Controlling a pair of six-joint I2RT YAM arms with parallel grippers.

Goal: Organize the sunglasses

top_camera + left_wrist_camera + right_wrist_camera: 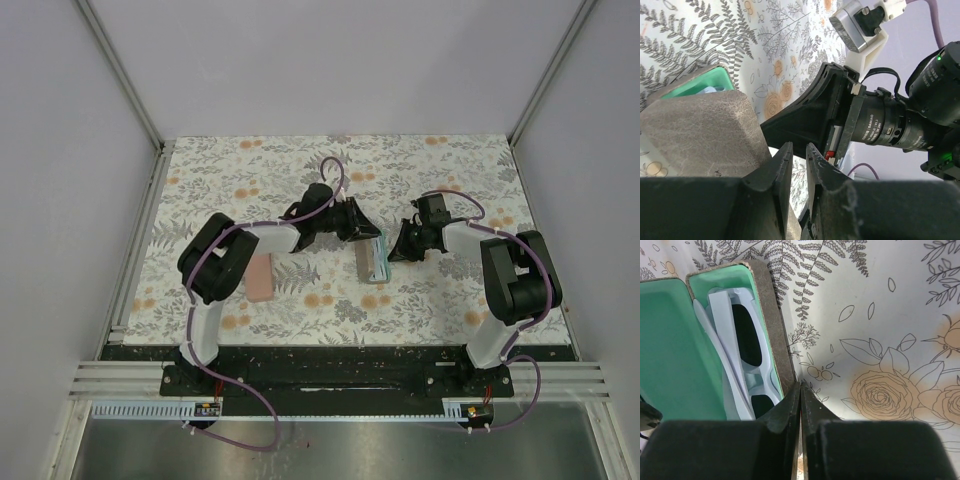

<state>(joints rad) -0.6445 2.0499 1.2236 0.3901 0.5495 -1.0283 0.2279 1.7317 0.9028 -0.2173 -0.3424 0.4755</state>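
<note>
The white-framed sunglasses (756, 380) with dark lenses lie folded inside the open tan case (776, 315), which has a green lining. The case lies mid-table in the top view (372, 262). My right gripper (800, 385) is shut and empty, its tips against the outside of the case's right wall; it also shows in the top view (400, 245). My left gripper (362, 228) is at the case's far left end beside the raised tan lid (700, 130). Its jaws (800, 147) are all but shut with nothing between them. The black-framed sunglasses are out of view.
A closed pink case (260, 277) lies on the floral tablecloth to the left, beside the left arm's elbow. White walls enclose the table on the left, the back and the right. The right arm's wrist and camera (860, 25) sit close to my left gripper.
</note>
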